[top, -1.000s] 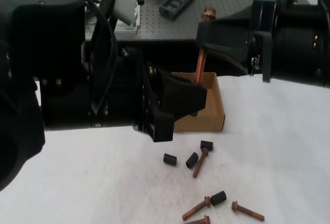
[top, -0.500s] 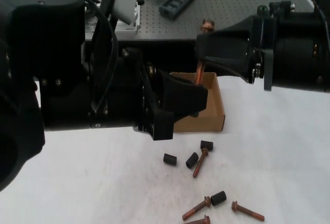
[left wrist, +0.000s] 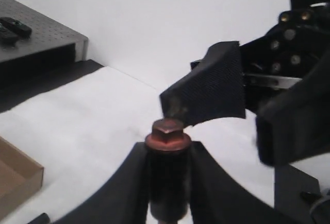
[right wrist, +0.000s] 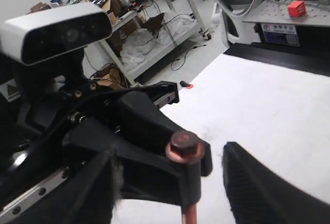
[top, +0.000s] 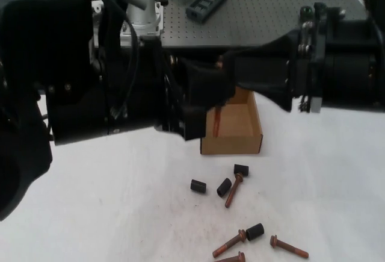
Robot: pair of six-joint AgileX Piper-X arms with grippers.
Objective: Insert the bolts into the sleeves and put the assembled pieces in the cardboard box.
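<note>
My left gripper (left wrist: 167, 154) is shut on a black sleeve (left wrist: 167, 195), held above the cardboard box (top: 249, 137). A copper bolt (left wrist: 167, 134) sits in that sleeve, its head resting on top. In the high view the bolt's shaft (top: 216, 123) hangs out below the left gripper (top: 210, 96), over the box. My right gripper (right wrist: 172, 154) is open, its fingers (right wrist: 252, 188) standing wide on either side of the bolt head (right wrist: 184, 144) without touching it. One of the right gripper's pads (left wrist: 206, 90) shows just behind the head.
Loose black sleeves (top: 198, 186) (top: 255, 232) and copper bolts (top: 231, 193) (top: 289, 247) lie on the white cloth in front of the box. A perforated grey bench top (top: 271, 3) with a black tray (top: 206, 2) stands behind.
The bolt has come down from high above the box into the sleeve in my left gripper, and its shaft now pokes out below. My right gripper dropped with it.
</note>
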